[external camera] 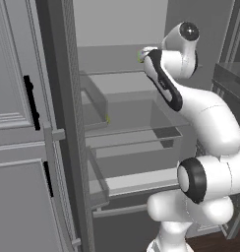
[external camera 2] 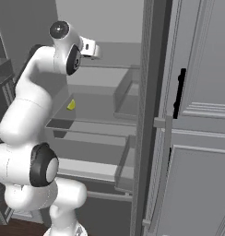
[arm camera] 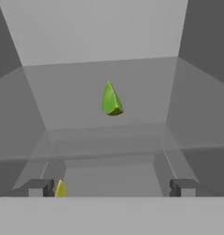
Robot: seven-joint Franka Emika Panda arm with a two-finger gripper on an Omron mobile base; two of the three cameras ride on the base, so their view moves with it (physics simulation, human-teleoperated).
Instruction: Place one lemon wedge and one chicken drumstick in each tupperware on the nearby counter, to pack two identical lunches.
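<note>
Fingertips [arm camera: 40, 187] sit wide apart at the bottom of the hand view, nothing between them, so the gripper [arm camera: 112, 187] is open and empty. Just inside the left tip peeks a yellow lemon wedge [arm camera: 61, 189], close in and low. Ahead and up, roughly centred, a greener wedge [arm camera: 111, 100] rests on the fridge shelf [arm camera: 146, 92], long axis about upright, pointy end up, fat end down-right. I'd pick one, centre the jaws on it, and pinch across the narrow width, not along the length.
</note>
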